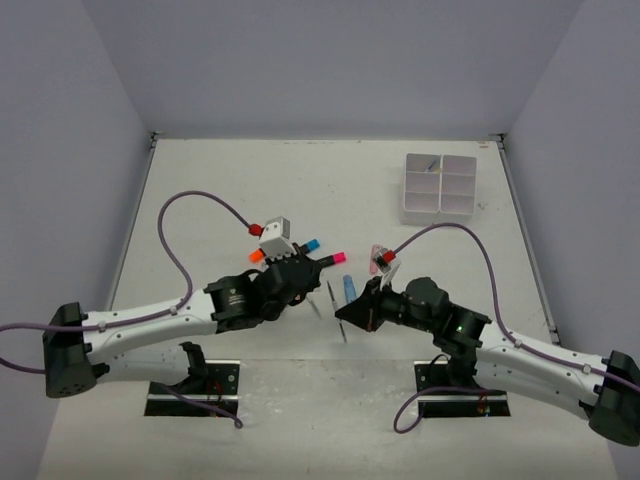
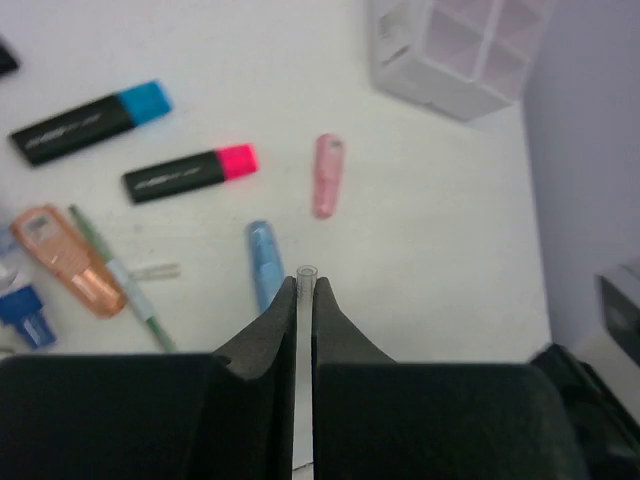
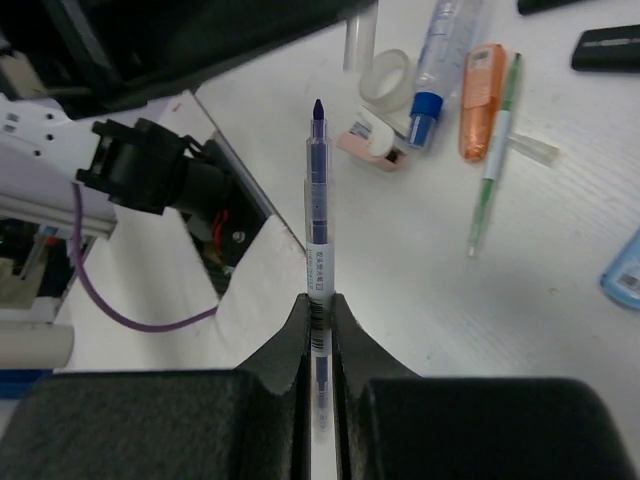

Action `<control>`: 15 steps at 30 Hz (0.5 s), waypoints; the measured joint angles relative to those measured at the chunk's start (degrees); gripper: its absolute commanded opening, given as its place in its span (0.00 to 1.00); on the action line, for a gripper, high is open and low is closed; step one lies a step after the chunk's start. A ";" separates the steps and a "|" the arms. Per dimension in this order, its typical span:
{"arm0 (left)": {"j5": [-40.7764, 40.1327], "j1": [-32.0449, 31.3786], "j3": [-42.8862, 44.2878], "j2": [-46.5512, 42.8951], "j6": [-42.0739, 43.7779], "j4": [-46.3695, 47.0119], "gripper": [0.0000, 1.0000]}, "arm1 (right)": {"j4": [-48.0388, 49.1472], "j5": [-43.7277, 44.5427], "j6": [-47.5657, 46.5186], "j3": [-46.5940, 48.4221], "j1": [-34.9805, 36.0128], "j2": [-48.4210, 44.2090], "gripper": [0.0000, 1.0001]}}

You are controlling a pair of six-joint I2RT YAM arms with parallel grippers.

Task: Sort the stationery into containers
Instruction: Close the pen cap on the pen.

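Left gripper (image 2: 305, 290) is pinching a thin clear tube (image 2: 306, 272) between almost-closed jaws, only its end showing; so slim and smooth, it may be slipping loose once carried. Beyond it, a pink-capped highlighter (image 2: 190, 172), blue piece (image 2: 264, 262) and pink piece (image 2: 327, 175) are lying unsorted on the table (image 1: 250, 180). Right gripper (image 3: 320, 300) is clamping a blue-ink pen (image 3: 317, 200) around the middle of its barrel, bare tip outward; that overhang could be pivoting or marking something. Well apart, far right, the white organiser box (image 1: 425, 213) is waiting, and two close-set arms risk clashing.
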 measured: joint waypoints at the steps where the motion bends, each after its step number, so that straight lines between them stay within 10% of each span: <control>1: 0.22 0.04 -1.37 -2.54 5.08 5.09 0.00 | 1.89 -1.00 0.35 -0.35 0.11 0.23 0.00; 15: 6.98 0.06 -6.08 -11.55 29.81 30.00 0.00 | 14.39 2.86 2.89 -1.46 3.71 -2.87 0.00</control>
